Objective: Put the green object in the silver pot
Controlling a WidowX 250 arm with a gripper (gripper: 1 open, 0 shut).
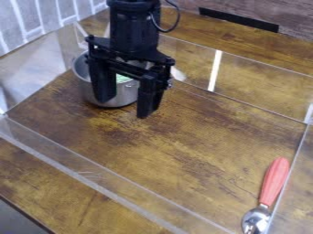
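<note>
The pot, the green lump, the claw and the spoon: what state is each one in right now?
Silver pot: upright on the table, partly hidden behind the claw.
Green object: seen between the claw's fingers, over the pot's mouth; whether it rests inside is unclear.
Gripper: open, fingers pointing down at the pot.
Spoon: lying flat, untouched, far from the pot.

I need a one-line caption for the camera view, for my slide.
Open end effector above the silver pot holding the green object; a red-handled spoon lies apart.
</note>
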